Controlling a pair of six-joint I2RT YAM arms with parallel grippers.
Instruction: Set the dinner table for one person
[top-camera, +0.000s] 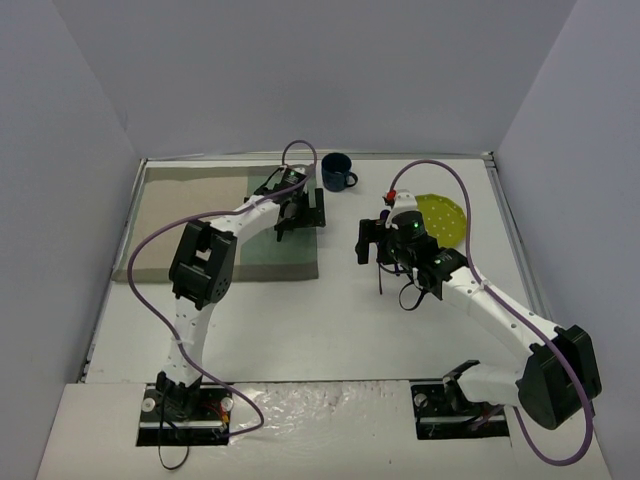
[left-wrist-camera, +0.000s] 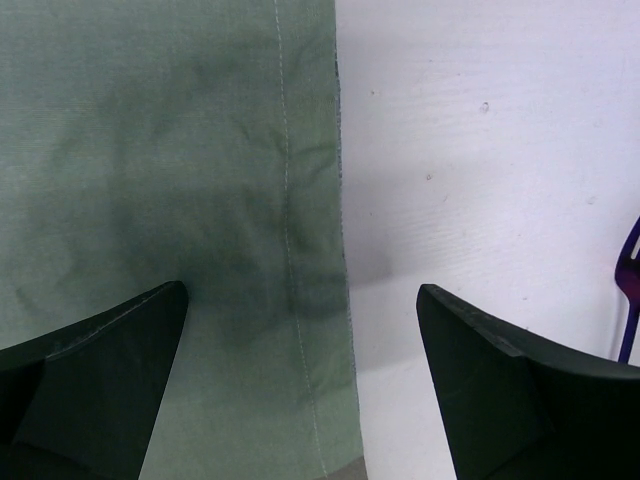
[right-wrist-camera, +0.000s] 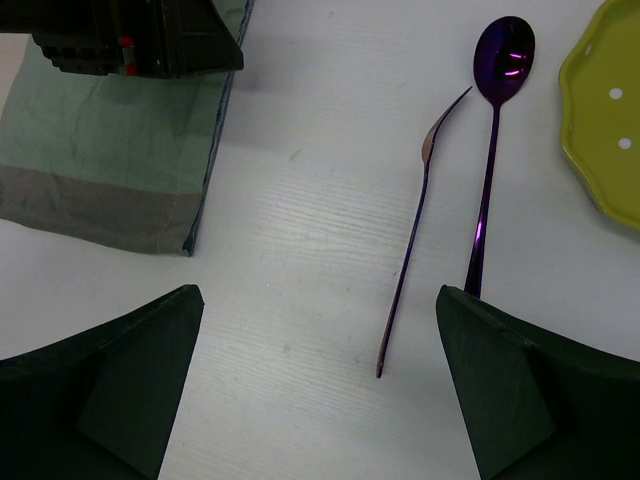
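Right pincer (right-wrist-camera: 318, 300) hangs released and empty above the table (right-wrist-camera: 300, 200), with the fork (right-wrist-camera: 412, 240) and spoon (right-wrist-camera: 487, 170) lying side by side below it and the plate (right-wrist-camera: 610, 110) just beside the spoon. My left pincer (left-wrist-camera: 300, 290) is spread wide too, holding nothing, over the right edge of the mat (left-wrist-camera: 150, 150). The table runs under both arms, with the mat on its far left and the mug (top-camera: 336, 172) at the back. I judge the setting barely begun, since nothing lies on the mat. The fork looks the likeliest next pick. It is thin and flat, so I must come down low and close across its handle.
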